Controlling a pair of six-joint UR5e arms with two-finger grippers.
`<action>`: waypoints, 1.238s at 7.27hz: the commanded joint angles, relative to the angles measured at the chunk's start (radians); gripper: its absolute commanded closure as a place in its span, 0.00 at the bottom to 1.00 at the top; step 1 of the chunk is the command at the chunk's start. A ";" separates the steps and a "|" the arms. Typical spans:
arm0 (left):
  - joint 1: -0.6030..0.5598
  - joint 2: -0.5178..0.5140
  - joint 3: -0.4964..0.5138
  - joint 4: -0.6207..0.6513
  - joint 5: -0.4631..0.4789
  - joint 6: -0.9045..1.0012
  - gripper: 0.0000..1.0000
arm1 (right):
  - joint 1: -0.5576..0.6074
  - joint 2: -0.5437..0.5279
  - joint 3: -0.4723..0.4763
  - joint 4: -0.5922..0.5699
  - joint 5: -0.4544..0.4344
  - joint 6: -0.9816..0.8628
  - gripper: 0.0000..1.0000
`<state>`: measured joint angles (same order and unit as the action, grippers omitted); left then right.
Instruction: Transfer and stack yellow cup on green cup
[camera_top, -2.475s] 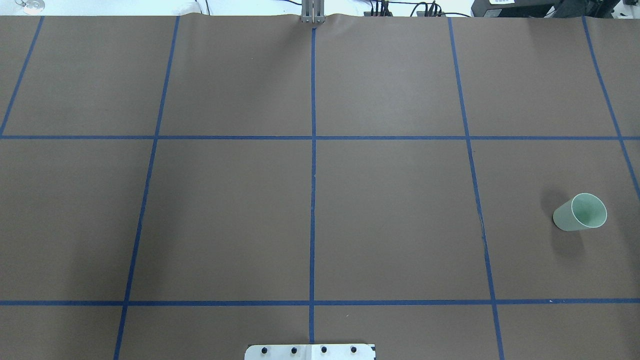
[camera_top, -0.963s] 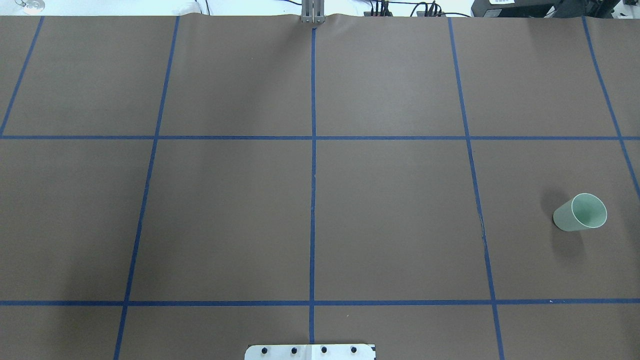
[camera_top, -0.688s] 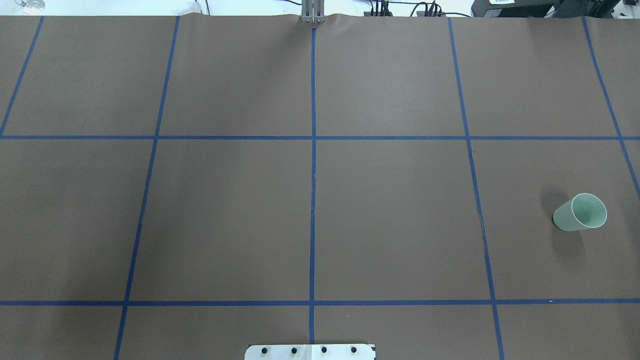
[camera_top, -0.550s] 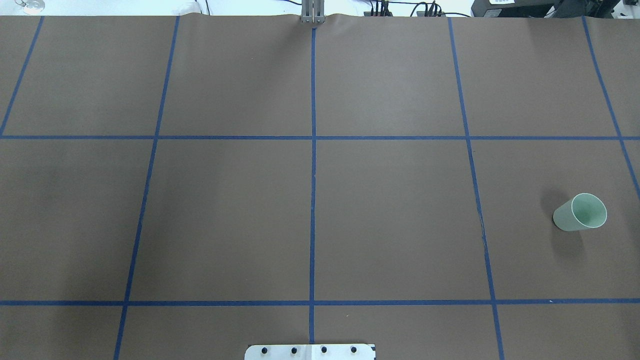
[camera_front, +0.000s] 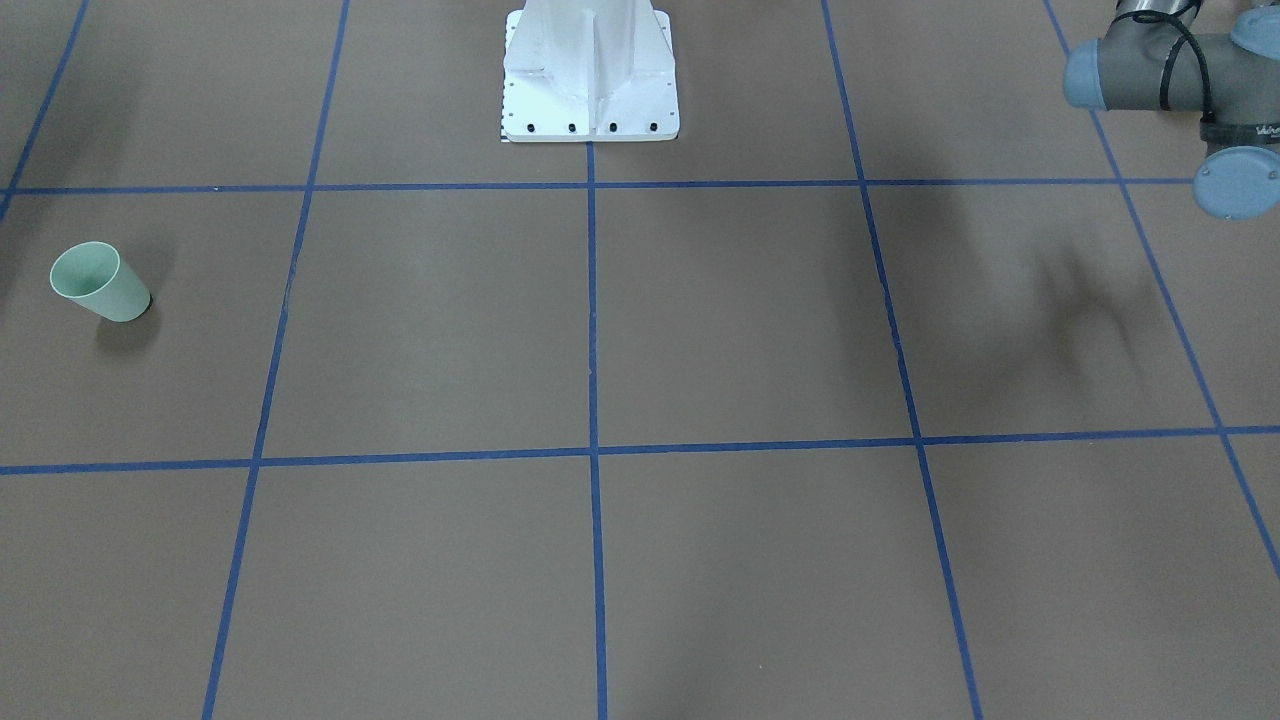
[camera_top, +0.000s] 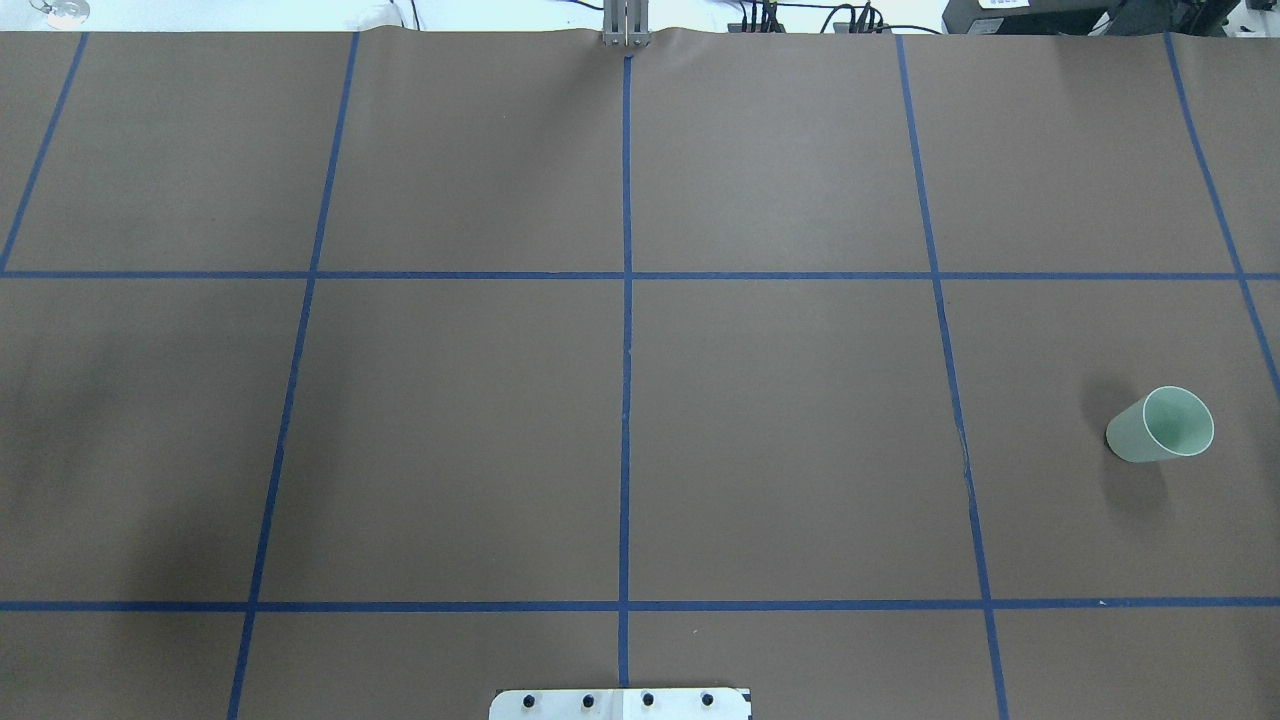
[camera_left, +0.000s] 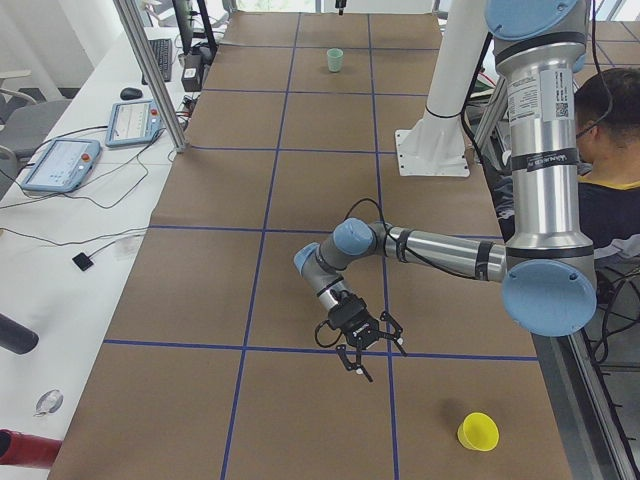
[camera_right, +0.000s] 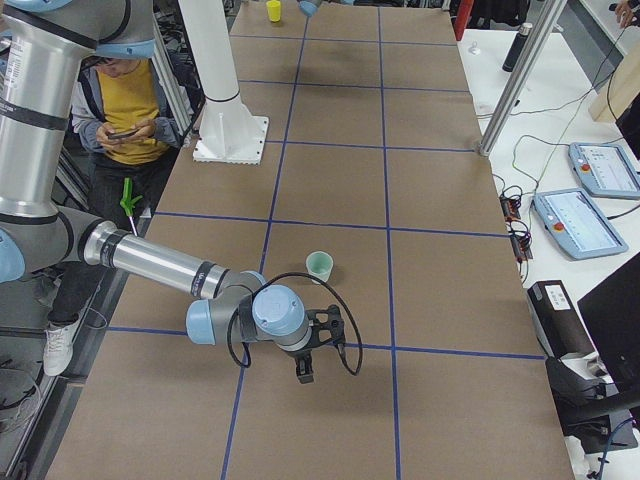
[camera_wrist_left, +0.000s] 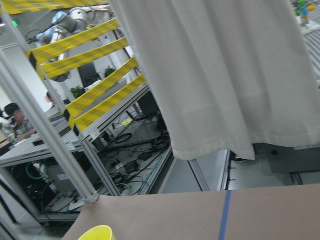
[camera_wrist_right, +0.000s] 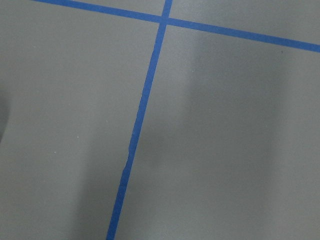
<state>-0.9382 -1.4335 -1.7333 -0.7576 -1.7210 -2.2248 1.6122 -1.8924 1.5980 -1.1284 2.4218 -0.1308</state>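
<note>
The yellow cup (camera_left: 478, 431) sits near the left gripper (camera_left: 370, 354), the green cup (camera_right: 319, 266) near the right gripper (camera_right: 308, 368); their jaws are wide apart.

Table (camera_top: 780, 440) (blue-gridded): green cup (camera_top: 1150, 428), yellow cup (camera_left: 478, 432)

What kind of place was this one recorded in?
Most likely a robotics lab: a robot arm works over a table covered in brown paper and gridded with blue tape, with control tablets on the side bench.
</note>
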 joint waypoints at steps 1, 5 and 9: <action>0.021 0.002 0.104 -0.044 -0.104 -0.125 0.00 | 0.000 -0.001 -0.001 -0.001 0.000 0.000 0.00; 0.030 0.043 0.359 -0.262 -0.140 -0.211 0.00 | 0.000 -0.001 -0.001 0.004 0.005 0.000 0.00; 0.090 0.053 0.385 -0.250 -0.328 -0.263 0.00 | 0.000 -0.001 -0.001 0.006 0.006 0.000 0.00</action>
<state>-0.8746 -1.3826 -1.3563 -1.0102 -1.9974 -2.4731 1.6122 -1.8929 1.5969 -1.1231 2.4282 -0.1304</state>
